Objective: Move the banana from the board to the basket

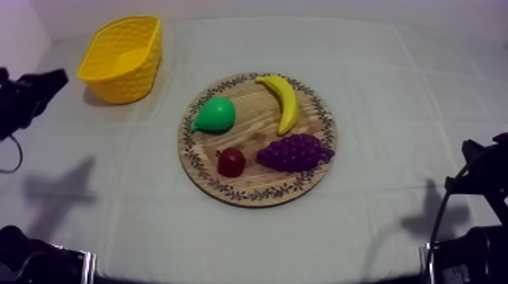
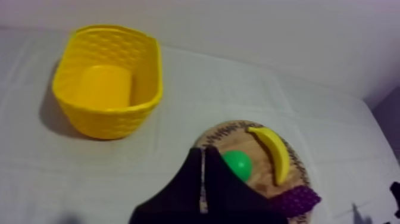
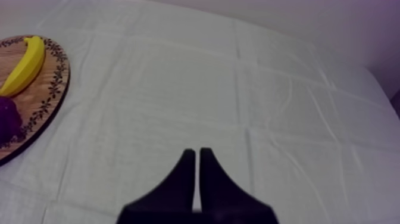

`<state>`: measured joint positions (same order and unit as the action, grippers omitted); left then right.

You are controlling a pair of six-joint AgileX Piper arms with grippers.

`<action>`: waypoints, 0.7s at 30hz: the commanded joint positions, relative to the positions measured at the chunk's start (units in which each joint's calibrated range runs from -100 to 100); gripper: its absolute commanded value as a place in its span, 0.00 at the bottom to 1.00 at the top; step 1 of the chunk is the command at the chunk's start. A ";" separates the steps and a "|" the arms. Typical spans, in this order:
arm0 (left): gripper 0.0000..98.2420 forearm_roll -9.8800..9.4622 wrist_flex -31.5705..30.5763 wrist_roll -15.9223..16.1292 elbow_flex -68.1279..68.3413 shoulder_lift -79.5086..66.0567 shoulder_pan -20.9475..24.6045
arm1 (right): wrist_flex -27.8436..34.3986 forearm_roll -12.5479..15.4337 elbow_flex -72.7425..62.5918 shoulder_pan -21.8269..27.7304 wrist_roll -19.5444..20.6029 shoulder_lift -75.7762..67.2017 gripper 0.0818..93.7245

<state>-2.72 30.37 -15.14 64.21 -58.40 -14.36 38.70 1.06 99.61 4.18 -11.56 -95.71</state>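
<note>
- Banana (image 1: 283, 100) lies on the board (image 1: 253, 125), far right part, its near tip close to the grapes (image 1: 293, 152).
- Left hand (image 2: 204, 152) and right hand (image 3: 197, 152) are each pressed together, empty.
- Best to spread the left hand and pinch the banana's middle crosswise; the basket (image 1: 128, 75) sits far left.

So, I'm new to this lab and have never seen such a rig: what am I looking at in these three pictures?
It's a two-armed robot at a cloth-covered table. One picture looks down from above; the other two come from cameras riding on each arm's wrist. The black wedges there are the left claw and right claw, both shut and holding nothing. On the table sit a yellow basket and a round wooden board carrying a banana, a pear, grapes and a small red fruit.
</note>
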 commanded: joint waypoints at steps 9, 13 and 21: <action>0.02 -1.97 -1.37 -3.69 -17.90 24.78 -8.61 | 0.01 -0.01 0.05 0.03 0.01 -0.05 0.00; 0.02 -2.73 0.75 -4.88 -25.56 32.85 -11.43 | 0.01 -0.01 0.05 0.03 0.01 -0.05 0.00; 0.05 -2.35 8.89 -6.43 -39.57 46.79 -14.94 | 0.01 -0.01 0.05 0.03 0.01 -0.05 0.00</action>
<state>-5.29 38.61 -21.55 27.97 -15.74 -29.06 38.70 1.06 99.61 4.18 -11.56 -95.71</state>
